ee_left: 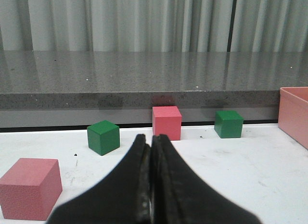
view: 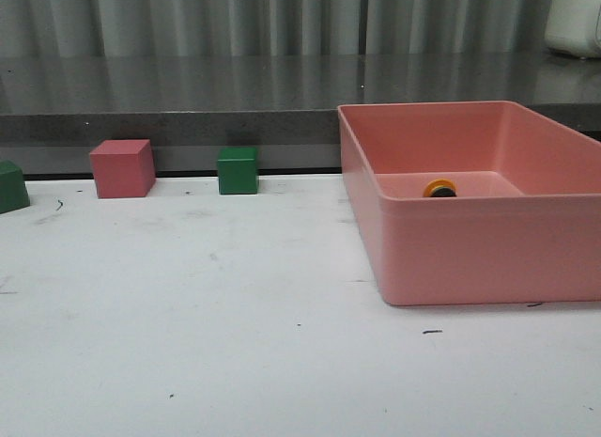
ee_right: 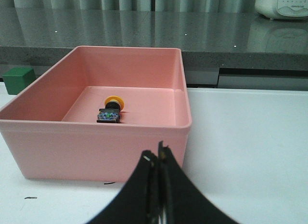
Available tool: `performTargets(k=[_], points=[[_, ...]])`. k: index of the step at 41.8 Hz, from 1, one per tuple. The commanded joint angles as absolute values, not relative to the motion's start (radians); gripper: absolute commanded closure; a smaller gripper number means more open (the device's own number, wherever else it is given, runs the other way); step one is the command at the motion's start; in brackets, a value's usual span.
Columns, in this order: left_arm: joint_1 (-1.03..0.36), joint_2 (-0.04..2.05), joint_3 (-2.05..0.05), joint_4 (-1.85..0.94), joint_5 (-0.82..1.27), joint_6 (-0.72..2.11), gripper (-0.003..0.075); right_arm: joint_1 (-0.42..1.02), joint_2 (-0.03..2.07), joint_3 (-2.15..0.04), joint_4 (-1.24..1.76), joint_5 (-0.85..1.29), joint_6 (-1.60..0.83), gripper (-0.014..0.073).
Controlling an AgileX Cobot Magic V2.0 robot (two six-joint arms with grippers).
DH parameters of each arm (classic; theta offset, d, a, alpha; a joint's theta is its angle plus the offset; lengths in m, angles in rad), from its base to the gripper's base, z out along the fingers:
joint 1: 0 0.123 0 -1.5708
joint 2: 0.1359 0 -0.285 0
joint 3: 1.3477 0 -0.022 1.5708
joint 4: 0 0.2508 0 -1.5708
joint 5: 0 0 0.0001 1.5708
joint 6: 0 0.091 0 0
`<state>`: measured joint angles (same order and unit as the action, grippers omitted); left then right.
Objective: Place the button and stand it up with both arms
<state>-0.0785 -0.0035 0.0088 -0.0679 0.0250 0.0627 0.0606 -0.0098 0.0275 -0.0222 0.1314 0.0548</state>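
The button (ee_right: 110, 110) lies on its side on the floor of a pink bin (ee_right: 96, 144), its yellow-orange cap toward the far wall and its black base with blue-green terminals toward me. In the front view only the button's cap (view: 439, 188) shows over the bin's near wall (view: 488, 249). My right gripper (ee_right: 158, 151) is shut and empty, in front of the bin's near right corner, outside it. My left gripper (ee_left: 150, 138) is shut and empty, well above the table facing the cubes. Neither arm shows in the front view.
A pink cube (view: 122, 168) and a green cube (view: 237, 170) stand at the table's back edge, with another green cube (view: 11, 186) at the far left. A larger pink cube (ee_left: 30, 188) sits close beside my left gripper. A grey ledge (view: 188, 117) runs behind.
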Motion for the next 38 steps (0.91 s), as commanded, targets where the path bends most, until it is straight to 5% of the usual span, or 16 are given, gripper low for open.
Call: performTargets(k=[1, 9, 26, 38], points=[[-0.088, -0.026, 0.017, -0.075, -0.116, 0.063, 0.0740, 0.054, -0.029, 0.007, -0.030, 0.047, 0.050, 0.0661], [-0.090, -0.019, -0.138, -0.109, -0.066, 0.063, 0.0740, 0.054, -0.024, -0.150, -0.030, 0.135, 0.050, 0.0661], [-0.090, 0.262, -0.657, -0.130, 0.472, 0.063, 0.0740, 0.054, 0.288, -0.607, -0.036, 0.503, 0.050, 0.0661], [-0.090, 0.448, -0.673, -0.146, 0.559, 0.063, 0.0740, 0.054, 0.513, -0.648, -0.036, 0.591, 0.050, 0.0661]])
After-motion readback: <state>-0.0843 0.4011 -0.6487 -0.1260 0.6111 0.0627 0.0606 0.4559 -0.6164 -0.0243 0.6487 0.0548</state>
